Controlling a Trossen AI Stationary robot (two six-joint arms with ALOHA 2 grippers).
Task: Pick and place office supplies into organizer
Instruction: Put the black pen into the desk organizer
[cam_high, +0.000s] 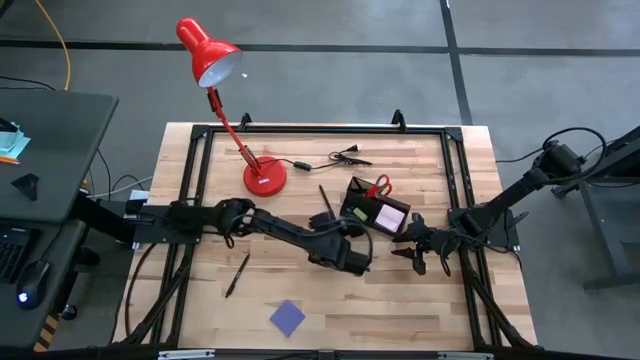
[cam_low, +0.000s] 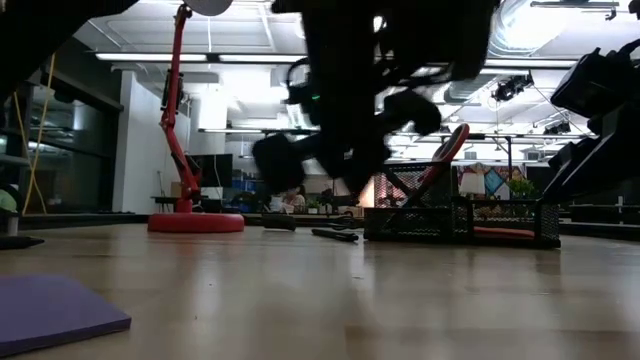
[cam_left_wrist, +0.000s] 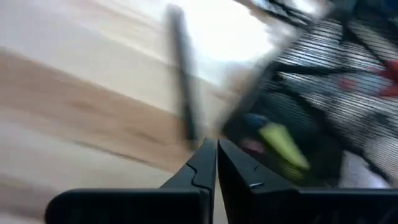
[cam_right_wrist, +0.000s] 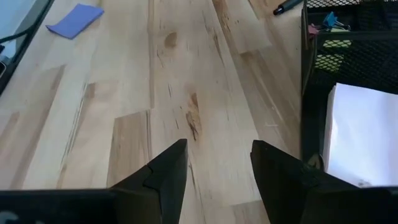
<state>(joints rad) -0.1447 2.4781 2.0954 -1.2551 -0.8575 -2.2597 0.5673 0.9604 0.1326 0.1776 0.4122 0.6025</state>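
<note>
The black mesh organizer (cam_high: 375, 208) stands right of the table's middle. Red-handled scissors (cam_high: 380, 187) and a pink note pad (cam_high: 389, 216) sit in it, and a yellow piece (cam_left_wrist: 283, 144) shows inside. One dark pen (cam_high: 325, 198) lies on the table just left of it. My left gripper (cam_high: 335, 225) (cam_left_wrist: 216, 149) is shut above that pen's near end (cam_left_wrist: 191, 134). A second pen (cam_high: 237, 273) and the blue-purple note pad (cam_high: 288, 318) lie nearer the near edge. My right gripper (cam_high: 410, 257) (cam_right_wrist: 217, 155) hangs open over bare wood beside the organizer's near right corner. My left gripper's shut fingertips (cam_left_wrist: 208, 155) are in the air above the near end of the pen on the table, in line with the pen. The view is blurred.
The red desk lamp (cam_high: 262, 175) stands left of the organizer, its black cable and plug (cam_high: 345, 155) behind. A black metal frame (cam_high: 200, 180) runs around the table. A blue binder clip (cam_right_wrist: 329, 22) sits in the organizer. Bare wood lies between the organizer and the near edge.
</note>
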